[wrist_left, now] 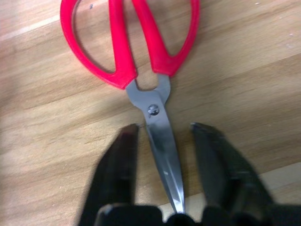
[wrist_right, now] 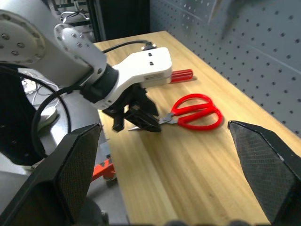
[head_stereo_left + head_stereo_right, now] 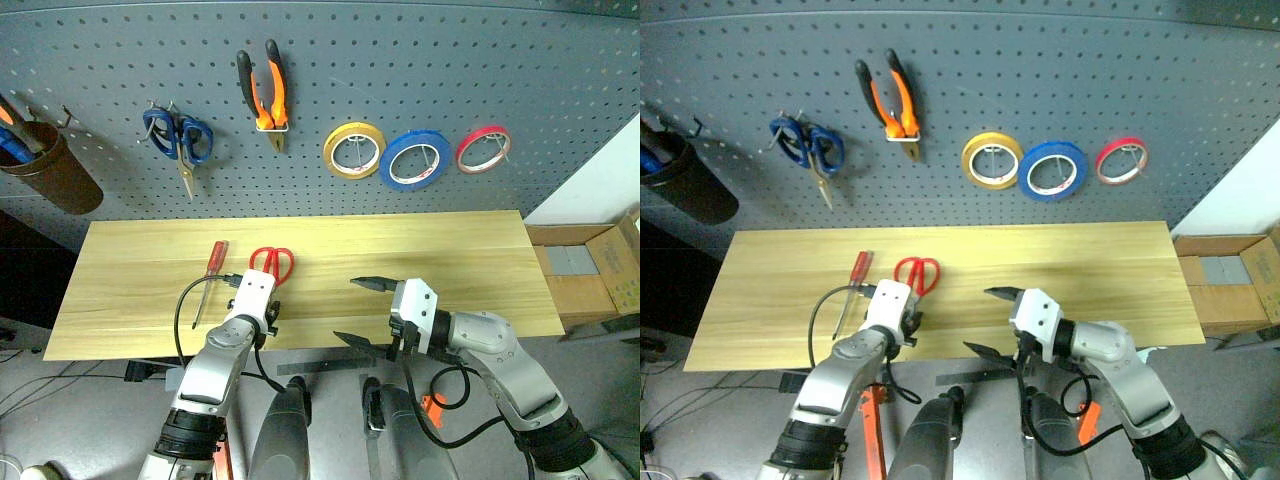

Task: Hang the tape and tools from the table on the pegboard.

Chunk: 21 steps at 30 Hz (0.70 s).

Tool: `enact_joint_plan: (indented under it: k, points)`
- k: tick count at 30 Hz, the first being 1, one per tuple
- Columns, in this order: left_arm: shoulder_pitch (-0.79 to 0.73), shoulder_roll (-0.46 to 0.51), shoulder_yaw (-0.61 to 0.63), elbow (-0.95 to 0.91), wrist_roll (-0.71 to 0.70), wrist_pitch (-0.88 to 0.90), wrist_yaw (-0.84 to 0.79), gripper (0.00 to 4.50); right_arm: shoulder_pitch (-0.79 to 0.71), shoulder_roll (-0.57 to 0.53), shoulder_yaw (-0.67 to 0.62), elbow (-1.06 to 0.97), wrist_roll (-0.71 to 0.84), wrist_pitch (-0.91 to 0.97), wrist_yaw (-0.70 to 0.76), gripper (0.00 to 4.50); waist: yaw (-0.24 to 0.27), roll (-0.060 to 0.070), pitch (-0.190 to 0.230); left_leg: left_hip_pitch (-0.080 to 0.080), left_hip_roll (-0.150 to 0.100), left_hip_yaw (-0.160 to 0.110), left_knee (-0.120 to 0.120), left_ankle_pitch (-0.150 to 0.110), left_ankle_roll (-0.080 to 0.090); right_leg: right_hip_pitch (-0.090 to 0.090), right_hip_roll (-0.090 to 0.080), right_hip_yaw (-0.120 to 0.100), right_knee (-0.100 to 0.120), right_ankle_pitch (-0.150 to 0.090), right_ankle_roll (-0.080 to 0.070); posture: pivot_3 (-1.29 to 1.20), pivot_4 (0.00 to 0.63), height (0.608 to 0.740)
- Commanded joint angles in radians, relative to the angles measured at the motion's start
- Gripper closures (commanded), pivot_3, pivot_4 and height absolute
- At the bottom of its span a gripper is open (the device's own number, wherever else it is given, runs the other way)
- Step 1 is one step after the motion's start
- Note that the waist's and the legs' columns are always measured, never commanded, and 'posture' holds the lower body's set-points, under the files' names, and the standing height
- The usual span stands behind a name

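Nearest the lens in the lower middle of the head view, the right pincer (image 3: 360, 312) hangs just off the front edge of the tabletop (image 3: 450, 260), turned sideways toward the frame's left, its two black fingers spread wide with nothing between them. Left of it, the left pincer (image 1: 162, 141) reaches down onto the wood at the lower left centre. In the left wrist view its fingers (image 1: 120, 155) stand on either side of the steel blades of the red-handled scissors (image 1: 141, 61), narrowly apart, with a gap showing on both sides of the blades; they are not clamped on the metal. The scissors lie flat, red loops pointing away from the robot toward the pegboard (image 3: 420, 60), blades closed.

Just left of the scissors lies the slim screwdriver (image 3: 208, 275), its red handle toward the back and its shaft running toward the front edge.

On the pegboard across the top of the frame, the orange-and-black pliers (image 3: 266, 95) hang at upper centre-left. To their right three rolls hang in a row: a yellow roll (image 3: 354, 149), the blue tape (image 3: 413, 160) and a red roll (image 3: 483, 148). Blue-handled scissors (image 3: 178, 140) hang at upper left, and a brown cup (image 3: 50, 165) with tool handles sits at the far left edge. Cardboard boxes (image 3: 590, 270) stand beyond the tabletop's right end.
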Motion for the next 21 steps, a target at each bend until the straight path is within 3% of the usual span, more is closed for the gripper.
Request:
enact_joint_plan:
  k: [1,2,11,21]
  points:
    - [0.021,0.008,0.016,0.001,0.018,0.008,0.004,4.0,-0.001,0.003,-0.011,-0.011,0.005,-0.021,0.003,0.0,-0.003,0.0,0.0,0.0,0.0,0.0,0.0,0.0,0.0,0.0,0.0,0.0,0.0,0.0,0.0,0.1,0.379,0.74]
    - [0.02,0.009,0.018,0.003,0.018,0.006,0.003,4.21,-0.002,0.002,-0.013,-0.01,0.005,-0.023,0.003,0.0,-0.004,0.0,0.0,0.0,0.0,0.0,0.0,0.0,0.0,0.0,0.0,0.0,0.0,0.0,0.0,0.1,0.379,0.74]
    - [0.028,0.0,0.039,-0.015,-0.004,-0.065,-0.017,4.22,-0.008,0.008,-0.033,-0.001,0.032,-0.03,0.006,0.0,-0.013,0.0,0.0,0.0,0.0,0.0,0.0,0.0,0.0,0.0,0.0,-0.001,0.0,0.0,0.0,0.12,0.338,0.74]
    - [0.379,-0.001,0.031,-0.372,0.06,-0.444,0.004,4.22,0.035,0.06,-0.179,-0.089,0.208,0.081,-0.074,0.0,-0.009,-0.003,-0.005,-0.003,0.0,0.0,-0.001,-0.003,-0.004,-0.001,0.0,-0.001,-0.002,0.001,0.006,0.17,0.249,0.74]
